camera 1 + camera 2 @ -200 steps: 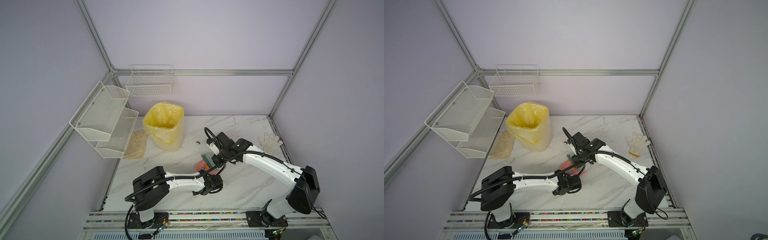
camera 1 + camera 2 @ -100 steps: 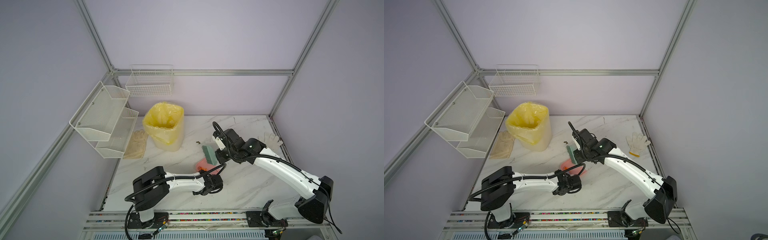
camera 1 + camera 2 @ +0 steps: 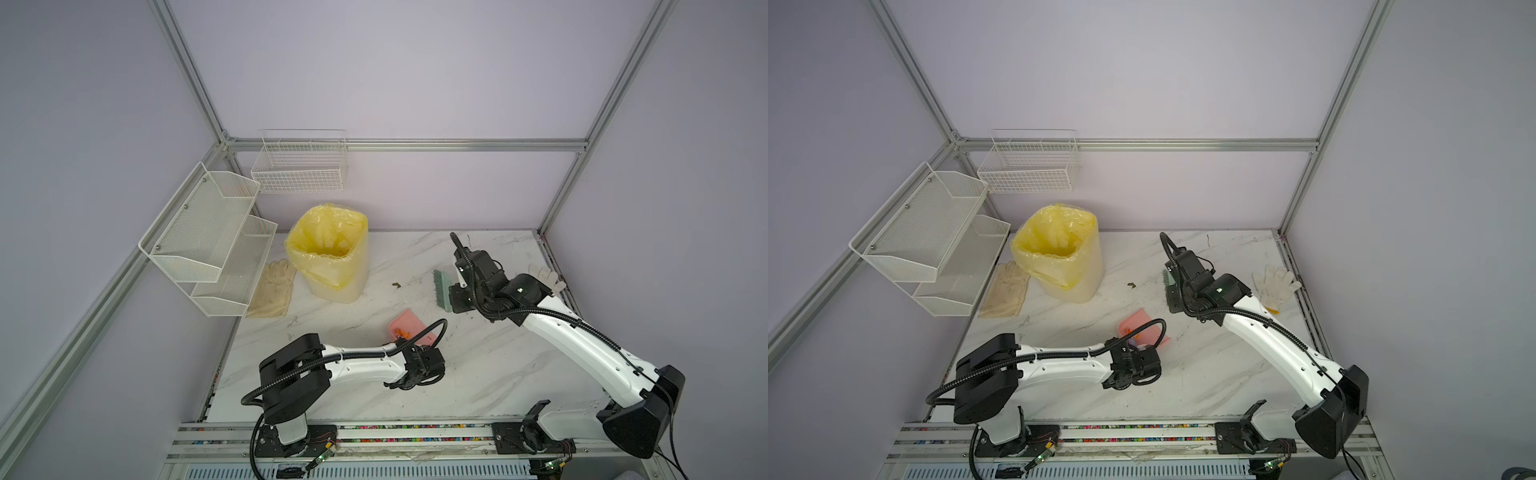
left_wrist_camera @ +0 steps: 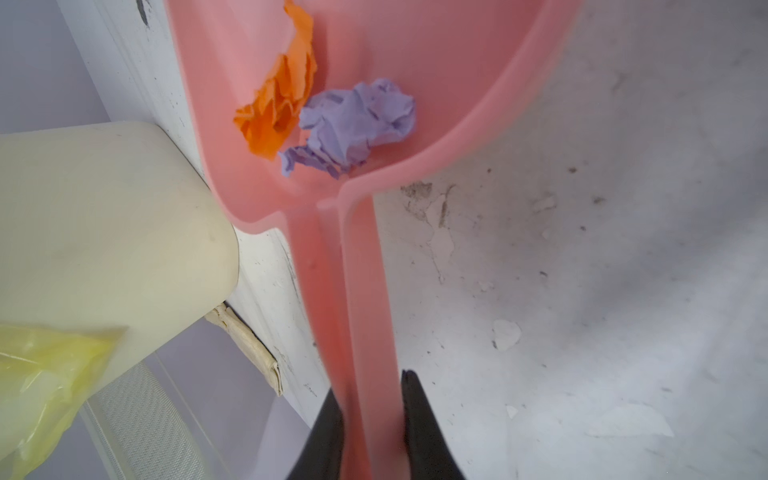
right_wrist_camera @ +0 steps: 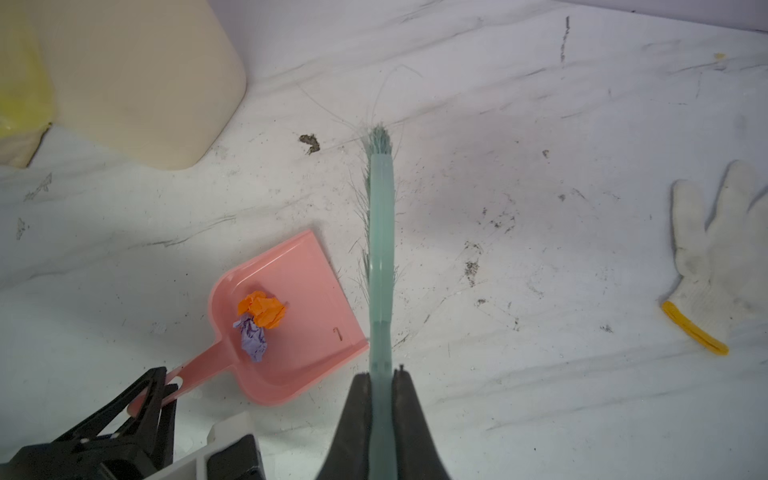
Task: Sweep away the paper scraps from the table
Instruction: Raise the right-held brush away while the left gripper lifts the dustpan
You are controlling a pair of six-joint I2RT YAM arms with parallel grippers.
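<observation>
In a top view the right arm [image 3: 1266,336] hides most of the green brush [image 3: 1167,278]; a dark speck [image 3: 1132,285] on the surface [image 3: 1204,374] is too small to identify.

You get soft, even light and faint shadows; your left wrist view blurs the dustpan [image 4: 457,83] handle close up.

A robot test lab: aluminium frame [image 3: 407,144], bare lilac walls [image 3: 395,75], mounting rail [image 3: 415,435].

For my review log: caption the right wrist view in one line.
Green brush clamped in the right jaws near the pink dustpan holding orange and purple paper scraps.
</observation>
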